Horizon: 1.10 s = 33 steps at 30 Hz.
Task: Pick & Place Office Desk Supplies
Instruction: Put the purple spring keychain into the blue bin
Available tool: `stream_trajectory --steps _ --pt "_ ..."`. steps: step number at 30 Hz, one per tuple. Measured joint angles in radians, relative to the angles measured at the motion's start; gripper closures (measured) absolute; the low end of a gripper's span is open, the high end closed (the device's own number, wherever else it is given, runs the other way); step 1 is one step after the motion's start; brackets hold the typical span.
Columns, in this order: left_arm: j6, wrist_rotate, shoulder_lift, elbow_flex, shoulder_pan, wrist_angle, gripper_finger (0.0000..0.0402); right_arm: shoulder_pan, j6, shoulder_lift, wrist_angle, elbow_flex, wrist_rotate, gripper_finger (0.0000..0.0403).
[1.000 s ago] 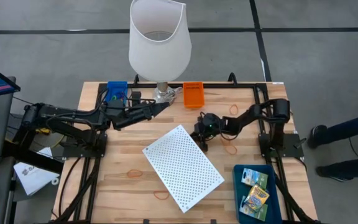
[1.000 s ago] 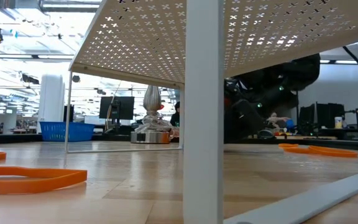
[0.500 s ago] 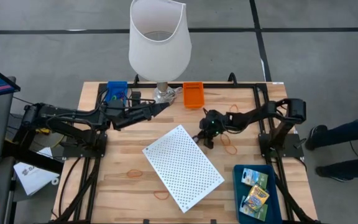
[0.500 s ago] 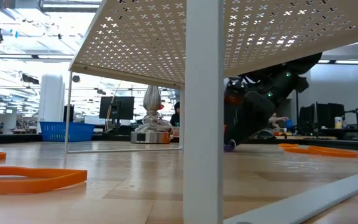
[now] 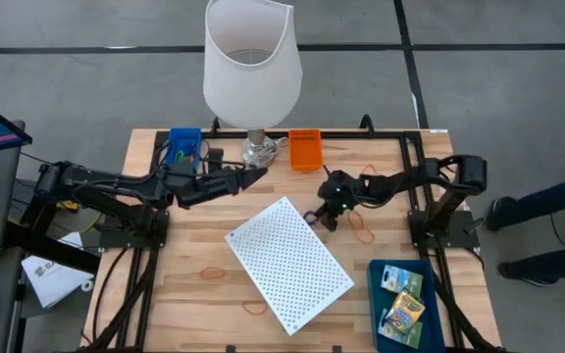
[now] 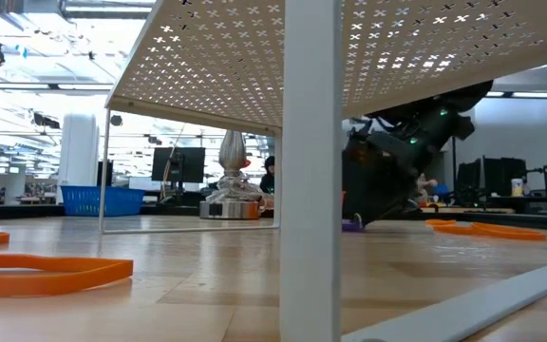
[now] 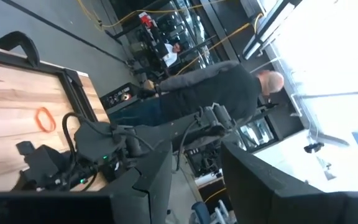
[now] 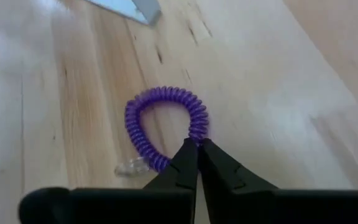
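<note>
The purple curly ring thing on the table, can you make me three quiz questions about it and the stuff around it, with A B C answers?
1. Where does the purple coil band lie?
A. On the bare wood of the table
B. In the orange tray
C. On top of the white perforated panel

2. How many printed packs sit in the blue tray?
A. None
B. Three
C. Five

3. How are the right gripper's fingers?
A. Wide open
B. Shut, tips at the coil band
C. Out of sight

Answers:
1. A: the right wrist view shows the band on wood planks, beside the panel's corner.
2. B: the high view shows three colourful packs in that tray.
3. B: the two fingers meet with no gap, right at the band's edge.
</note>
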Motion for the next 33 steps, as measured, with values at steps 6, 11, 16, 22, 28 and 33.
stream_trajectory --steps 6,11,16,22,28,33 --pt "0.042 0.036 0.000 0.000 -0.025 -0.003 0.0270 0.017 0.066 -0.192 -0.111 -0.003 0.025 0.0401" --pt "0.127 0.056 0.000 0.000 -0.037 -0.011 0.0270 0.063 0.159 -0.404 -0.170 -0.002 0.045 0.0402" --pt "0.202 0.101 0.000 0.000 -0.037 -0.023 0.0268 0.147 0.265 -0.624 -0.245 -0.001 0.170 0.0403" --pt "0.231 0.204 0.001 0.000 -0.008 -0.112 0.0240 0.286 0.338 -0.815 -0.340 0.075 0.444 0.0403" --pt "0.233 0.250 0.022 0.000 0.037 -0.106 0.0184 0.409 0.267 -0.794 -0.411 0.250 0.654 0.0403" --pt "0.185 0.353 0.090 0.000 0.068 0.038 0.0152 0.436 0.200 -0.665 -0.447 0.385 0.681 0.0403"
